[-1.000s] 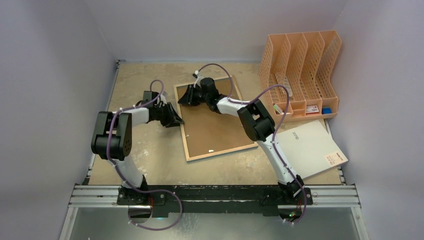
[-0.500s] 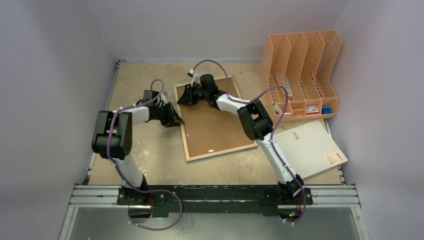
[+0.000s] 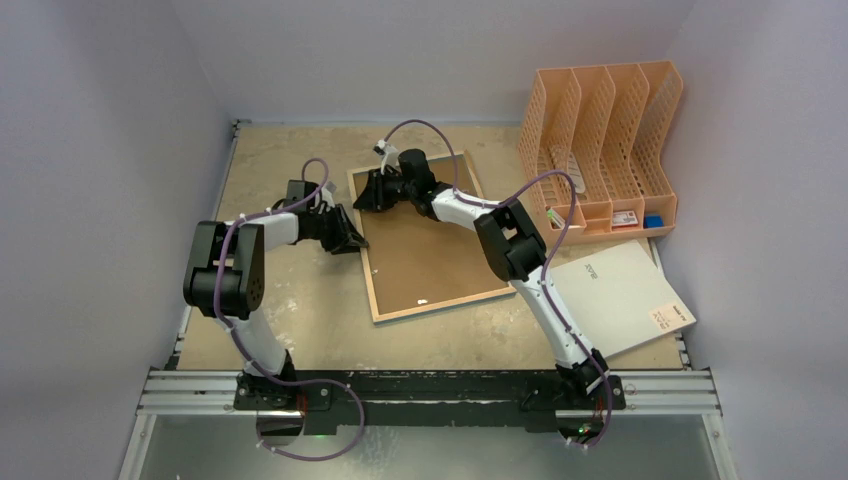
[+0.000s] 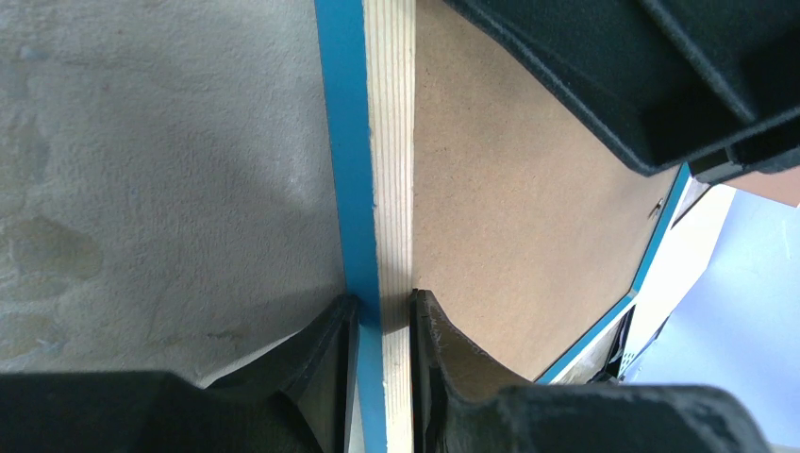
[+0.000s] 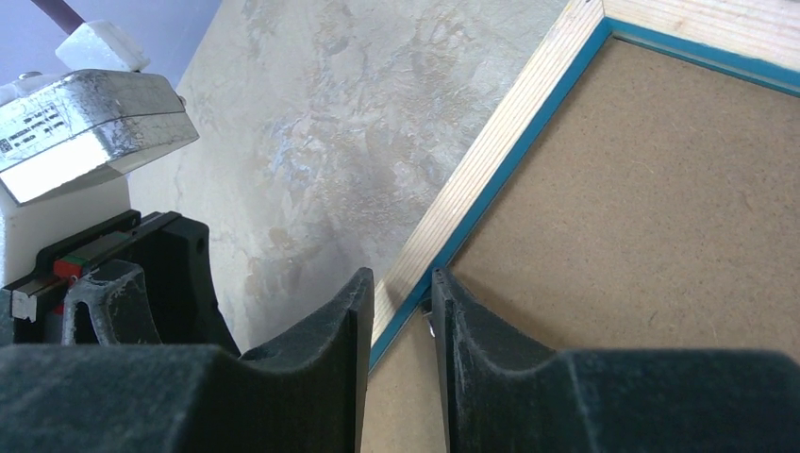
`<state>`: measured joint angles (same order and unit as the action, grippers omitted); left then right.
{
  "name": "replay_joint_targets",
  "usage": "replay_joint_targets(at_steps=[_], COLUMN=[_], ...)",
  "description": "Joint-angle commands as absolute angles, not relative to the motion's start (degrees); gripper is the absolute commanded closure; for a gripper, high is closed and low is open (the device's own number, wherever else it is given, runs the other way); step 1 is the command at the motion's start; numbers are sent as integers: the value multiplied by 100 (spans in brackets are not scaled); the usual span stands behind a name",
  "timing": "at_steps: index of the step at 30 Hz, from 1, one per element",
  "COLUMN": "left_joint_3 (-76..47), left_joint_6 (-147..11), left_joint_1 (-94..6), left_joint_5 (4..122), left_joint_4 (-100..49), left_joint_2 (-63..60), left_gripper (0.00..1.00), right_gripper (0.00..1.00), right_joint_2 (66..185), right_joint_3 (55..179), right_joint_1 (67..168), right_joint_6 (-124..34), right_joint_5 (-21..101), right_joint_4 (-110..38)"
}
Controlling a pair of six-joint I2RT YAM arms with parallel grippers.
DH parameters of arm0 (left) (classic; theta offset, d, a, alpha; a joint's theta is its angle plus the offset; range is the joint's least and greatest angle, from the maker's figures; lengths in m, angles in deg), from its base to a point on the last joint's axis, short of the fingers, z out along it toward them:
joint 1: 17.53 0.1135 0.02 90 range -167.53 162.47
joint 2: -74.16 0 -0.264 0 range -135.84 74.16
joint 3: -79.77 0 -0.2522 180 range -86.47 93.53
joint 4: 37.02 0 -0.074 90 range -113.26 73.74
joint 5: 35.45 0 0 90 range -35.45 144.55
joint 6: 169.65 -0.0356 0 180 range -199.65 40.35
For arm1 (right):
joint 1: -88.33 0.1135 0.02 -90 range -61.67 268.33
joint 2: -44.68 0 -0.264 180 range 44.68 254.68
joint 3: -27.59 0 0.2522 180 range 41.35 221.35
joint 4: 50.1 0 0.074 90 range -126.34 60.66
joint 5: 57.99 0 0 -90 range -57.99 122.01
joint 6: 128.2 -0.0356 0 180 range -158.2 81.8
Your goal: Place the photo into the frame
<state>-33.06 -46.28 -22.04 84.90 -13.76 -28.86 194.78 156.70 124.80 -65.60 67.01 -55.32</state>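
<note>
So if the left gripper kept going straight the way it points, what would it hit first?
The frame: the left gripper straddles its rail, so the rail would bottom out between the fingers. The table beneath probably comes next; depth is unclear.

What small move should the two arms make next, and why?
Probably raise both arms together a little, lifting the left rail of the frame. The left gripper and right gripper each pinch that rail; the frame lies face down with the backing board in it.
</note>
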Motion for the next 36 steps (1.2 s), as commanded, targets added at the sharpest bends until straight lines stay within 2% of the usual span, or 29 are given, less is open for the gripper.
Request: replay_joint_targets(at_steps=[1, 5, 9, 15, 23, 29, 36], left_joint_3=[-3415, -3436, -3453, -3451, -3403, -3357, -3364], left_joint_6=[-4976, -4985, -4997, -5002, -5002, -5020, -5038], left_joint_1=[-2236, -2236, -2236, -2236, -2236, -2236, -2236], left_joint_5=[7457, 7390, 7307, 7222, 7137, 7106, 7133], left_joint_4=[-1307, -1298, -1278, -1230, -1192, -1166, -1140], left_joint_2=[-3241, -3220, -3205, -3217, -3263, -3309, -3338], left_gripper=[84, 81, 78, 78, 83, 85, 85], right_gripper=[65, 61, 61, 63, 67, 68, 68], right_joint_2=[19133, 18946, 19288, 19681, 19597, 19953, 20221], right_joint_3=[15281, 15429, 15819, 15877, 15675, 16205, 16377], right_joint_1=[12620, 12569, 12568, 12577, 12576, 12579, 12594], right_joint_6=[-6601, -6787, -6705, -6463, -5880, -5350, -5445], right_joint_5=[6009, 5405, 5470, 5996, 7102, 7699, 7314], right_joint_4=[-4389, -4297, -4100, -4014, -3665, -3082, -3186])
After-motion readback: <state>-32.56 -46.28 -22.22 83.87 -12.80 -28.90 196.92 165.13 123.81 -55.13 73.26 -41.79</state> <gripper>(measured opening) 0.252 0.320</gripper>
